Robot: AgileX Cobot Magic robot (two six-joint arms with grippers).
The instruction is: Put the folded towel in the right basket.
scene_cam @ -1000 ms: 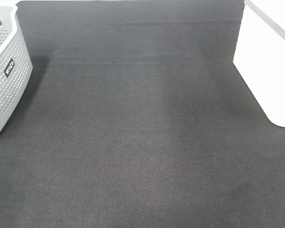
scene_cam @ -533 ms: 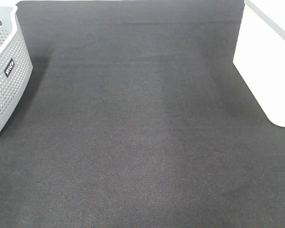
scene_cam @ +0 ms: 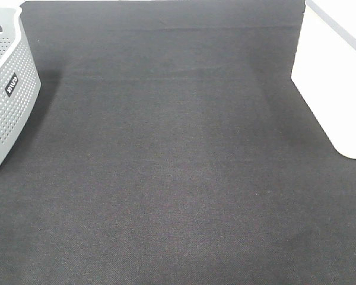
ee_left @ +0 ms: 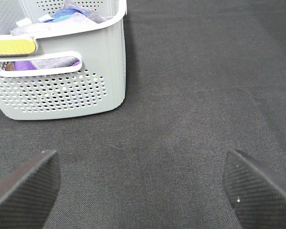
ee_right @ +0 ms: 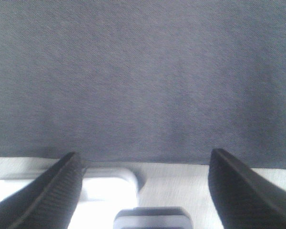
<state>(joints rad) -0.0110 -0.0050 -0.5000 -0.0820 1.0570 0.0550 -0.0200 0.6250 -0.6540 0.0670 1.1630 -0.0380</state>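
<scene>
Your perforated grey basket [scene_cam: 6, 89] sits at the mat's [scene_cam: 178, 178] left edge, coloured cloths [ee_left: 62, 16] inside; whether one is the folded towel cannot be told. Left gripper [ee_left: 140, 183] gapes empty nearby. Right gripper [ee_right: 145, 191] spreads wide, empty.

The black cloth-covered table [scene_cam: 178, 178] lies bare across the middle and lower part of the overhead frame, giving open passage from left to right. A grey perforated basket [scene_cam: 9, 89] holding cloths stands at the upper left edge and blocks that side. A white basket [scene_cam: 338, 89] fills the upper right corner, its wall closing off the right side.
</scene>
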